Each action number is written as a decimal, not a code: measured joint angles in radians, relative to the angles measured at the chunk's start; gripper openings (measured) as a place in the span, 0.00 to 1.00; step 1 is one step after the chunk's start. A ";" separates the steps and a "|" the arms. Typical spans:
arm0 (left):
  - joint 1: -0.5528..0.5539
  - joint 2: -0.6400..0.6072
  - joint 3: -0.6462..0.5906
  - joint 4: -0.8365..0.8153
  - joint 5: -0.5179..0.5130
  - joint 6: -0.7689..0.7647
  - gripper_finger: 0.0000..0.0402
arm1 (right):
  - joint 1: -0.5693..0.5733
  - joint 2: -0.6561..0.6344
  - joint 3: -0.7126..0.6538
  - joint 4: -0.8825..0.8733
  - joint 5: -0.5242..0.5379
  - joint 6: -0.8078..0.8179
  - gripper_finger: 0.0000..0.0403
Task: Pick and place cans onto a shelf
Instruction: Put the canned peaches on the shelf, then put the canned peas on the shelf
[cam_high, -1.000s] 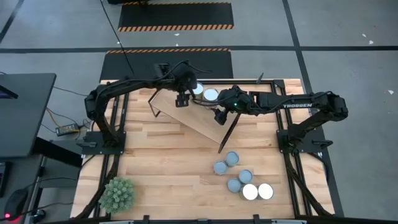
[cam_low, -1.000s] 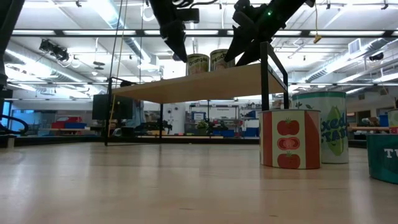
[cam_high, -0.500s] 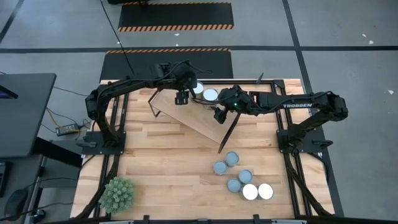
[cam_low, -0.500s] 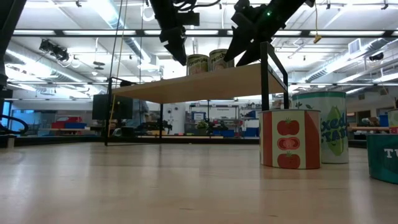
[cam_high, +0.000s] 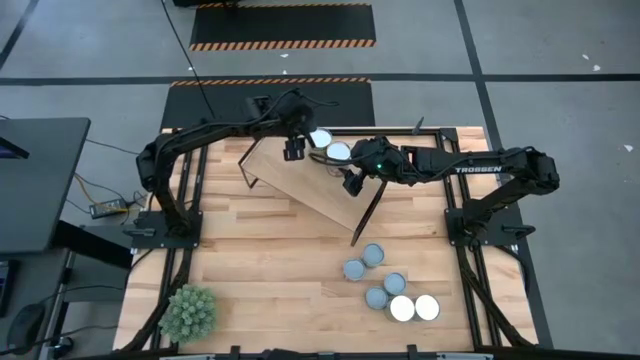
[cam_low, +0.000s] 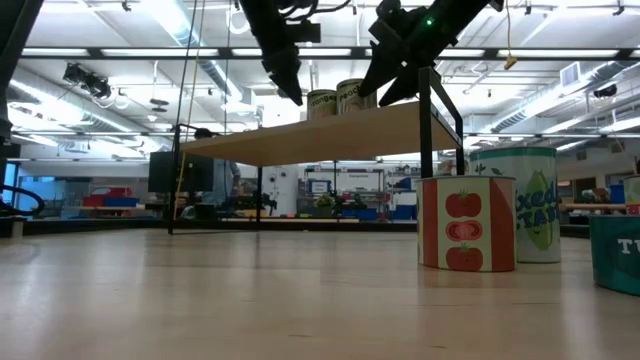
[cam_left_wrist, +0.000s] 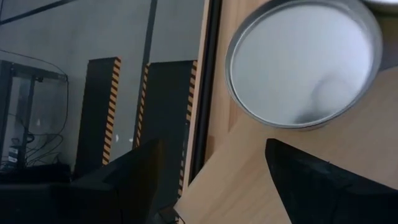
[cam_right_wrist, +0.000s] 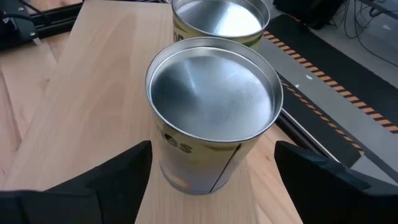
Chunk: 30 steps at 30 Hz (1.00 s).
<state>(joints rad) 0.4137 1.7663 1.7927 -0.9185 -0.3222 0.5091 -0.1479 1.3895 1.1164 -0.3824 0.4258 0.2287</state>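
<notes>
The shelf (cam_high: 312, 180) is a light-wood board on thin black legs, skewed across the table's far middle. Two cans stand upright on their bases at its far end, one (cam_high: 320, 139) beside the other (cam_high: 340, 152). My left gripper (cam_high: 300, 142) is open above the shelf, with the first can's white top (cam_left_wrist: 305, 59) just ahead of its fingers. My right gripper (cam_high: 346, 166) is open, with its fingers on either side of the second can (cam_right_wrist: 214, 109) and apart from it. Both grippers show above the shelf in the low view, the left (cam_low: 292, 88) and the right (cam_low: 385, 85).
Several more cans stand on the table's near right (cam_high: 388, 285); in the low view a teal one at the right edge is nearest. A spiky green plant ball (cam_high: 189, 312) sits at the near left corner. Bare tabletop (cam_high: 270, 270) lies in front of the shelf.
My left gripper has moved a little toward the table's far edge, so more of the first can's top shows. The first can has shifted a little toward the far edge too; the second stays where it was on the shelf.
</notes>
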 joint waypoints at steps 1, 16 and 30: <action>0.000 -0.002 0.000 0.002 0.000 0.000 0.72 | 0.000 0.000 0.000 0.000 0.000 0.000 0.86; -0.018 -0.048 0.001 -0.003 0.051 0.001 0.72 | -0.024 0.000 0.000 -0.009 -0.031 -0.047 0.86; -0.087 -0.098 0.001 -0.100 0.291 -0.083 0.72 | 0.043 -0.059 0.119 -0.304 -0.106 0.028 0.86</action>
<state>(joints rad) 0.3266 1.6682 1.7935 -1.0181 -0.0312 0.4256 -0.1050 1.3306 1.2350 -0.6863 0.3195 0.2563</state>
